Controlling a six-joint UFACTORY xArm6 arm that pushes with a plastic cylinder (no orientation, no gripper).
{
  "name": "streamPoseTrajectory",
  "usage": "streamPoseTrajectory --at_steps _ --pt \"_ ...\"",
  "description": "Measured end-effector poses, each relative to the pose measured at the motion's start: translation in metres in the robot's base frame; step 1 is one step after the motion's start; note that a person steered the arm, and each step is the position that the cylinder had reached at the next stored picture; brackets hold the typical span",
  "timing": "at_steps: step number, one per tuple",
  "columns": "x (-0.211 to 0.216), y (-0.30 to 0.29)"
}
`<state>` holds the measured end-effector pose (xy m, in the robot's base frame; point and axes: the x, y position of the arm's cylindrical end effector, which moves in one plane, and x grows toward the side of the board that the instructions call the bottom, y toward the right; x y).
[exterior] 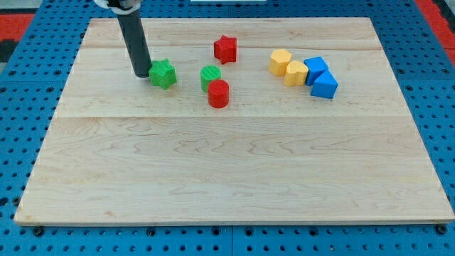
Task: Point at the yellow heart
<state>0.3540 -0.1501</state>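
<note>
Far right of my tip (141, 74), the yellow heart (296, 72) shows no clear heading.

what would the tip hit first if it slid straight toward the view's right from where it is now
Probably the green star: my tip sits right at its left side, touching or nearly so. Beyond it lie the green cylinder and red cylinder.

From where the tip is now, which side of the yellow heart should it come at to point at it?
My tip sits beside the green star, far toward the view's left. The yellow heart touches another yellow block and a blue block, so its open bottom face looks best.
</note>
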Motion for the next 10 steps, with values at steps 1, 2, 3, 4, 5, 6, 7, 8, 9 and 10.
streamPoseTrajectory --at_steps 1,2,3,4,5,6,7,8,9,10 --pt "0.021 0.001" --pt "0.040 0.019" --pt "0.055 0.037" --pt "0.082 0.066" --pt "0.130 0.104" --pt "0.148 0.152" --pt "0.148 0.221" --pt "0.150 0.228" --pt "0.172 0.199" --pt "0.143 0.189"
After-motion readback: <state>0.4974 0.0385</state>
